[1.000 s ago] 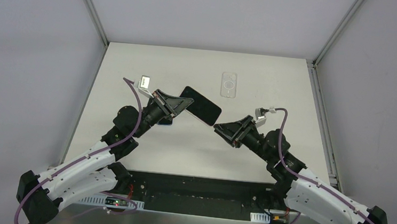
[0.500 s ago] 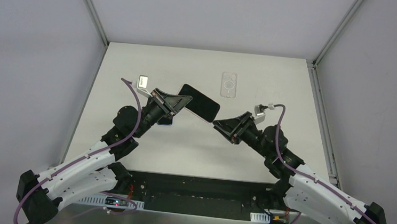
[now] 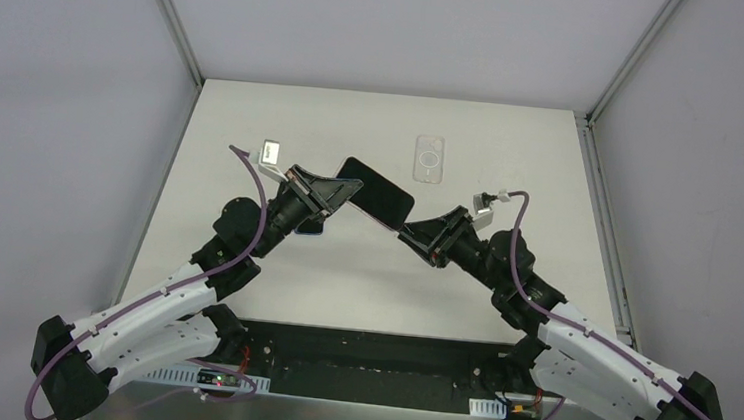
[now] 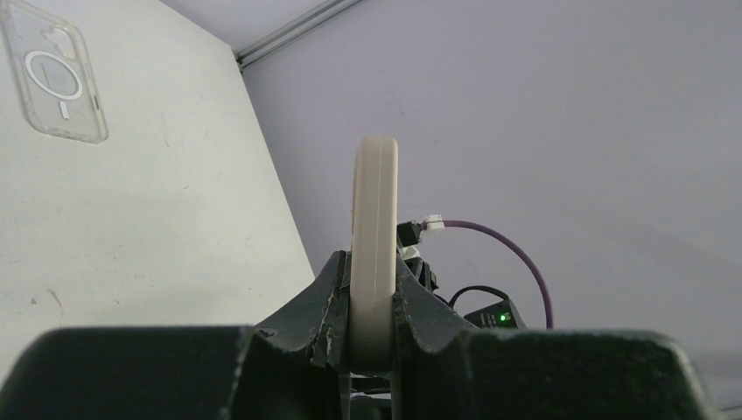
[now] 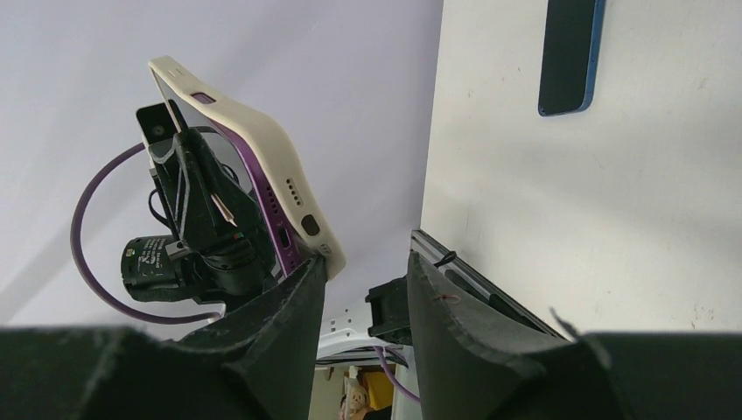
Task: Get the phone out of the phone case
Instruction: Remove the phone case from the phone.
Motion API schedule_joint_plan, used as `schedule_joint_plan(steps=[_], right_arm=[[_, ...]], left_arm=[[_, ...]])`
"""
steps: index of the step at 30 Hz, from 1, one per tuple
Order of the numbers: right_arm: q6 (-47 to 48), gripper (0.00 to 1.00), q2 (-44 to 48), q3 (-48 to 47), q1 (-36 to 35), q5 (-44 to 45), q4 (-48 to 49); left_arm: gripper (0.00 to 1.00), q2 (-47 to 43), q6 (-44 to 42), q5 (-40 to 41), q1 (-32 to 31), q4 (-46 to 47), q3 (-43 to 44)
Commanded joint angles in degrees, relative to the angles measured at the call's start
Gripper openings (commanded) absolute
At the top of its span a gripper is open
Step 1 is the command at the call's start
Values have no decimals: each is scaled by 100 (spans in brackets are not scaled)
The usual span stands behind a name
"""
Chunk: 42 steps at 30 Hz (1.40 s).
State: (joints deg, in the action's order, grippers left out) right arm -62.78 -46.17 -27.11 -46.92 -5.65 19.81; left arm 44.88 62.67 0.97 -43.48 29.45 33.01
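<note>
My left fingers (image 3: 337, 194) are clamped on the cream phone case (image 4: 375, 219) and hold it up off the bench (image 3: 513, 151). It shows edge-on to my left wrist camera. The phone (image 3: 377, 194) sits inside that case. Its dark screen faces upward in the overhead view, and from my right wrist a purple rim shows inside the cream edge.

My right fingers (image 3: 408, 235) stand apart with nothing between them. One fingertip is right at the case's bottom corner, beside the charging port, though I cannot tell whether it touches. The other fingertip is clear of the case.

A clear phone case (image 3: 429, 158) lies flat toward the far side of the bench, apart from both arms. A blue phone (image 5: 569, 57) also lies flat on the bench, seen from my right wrist.
</note>
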Motion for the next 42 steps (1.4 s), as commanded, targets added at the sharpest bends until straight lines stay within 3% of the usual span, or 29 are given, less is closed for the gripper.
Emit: schedule_joint_plan(steps=[1, 12, 27, 34, 42], right_arm=[[57, 42, -69, -237, 47, -15, 163], [-20, 45, 185, -30, 537, -484, 918], [-377, 46, -322, 99, 656, -1263, 1852], [508, 49, 919, -167, 666, -1112, -446], [1349, 53, 1642, -522, 665, -1096, -1737]], left_arm=[[0, -90, 614, -731, -306, 1052, 375], [0, 66, 950, -1002, -309, 1286, 282], [0, 302, 1276, -1205, -290, 1924, 213], [0, 49, 1089, -889, -144, 1915, 34], [0, 137, 1042, -874, -95, 1915, 164]])
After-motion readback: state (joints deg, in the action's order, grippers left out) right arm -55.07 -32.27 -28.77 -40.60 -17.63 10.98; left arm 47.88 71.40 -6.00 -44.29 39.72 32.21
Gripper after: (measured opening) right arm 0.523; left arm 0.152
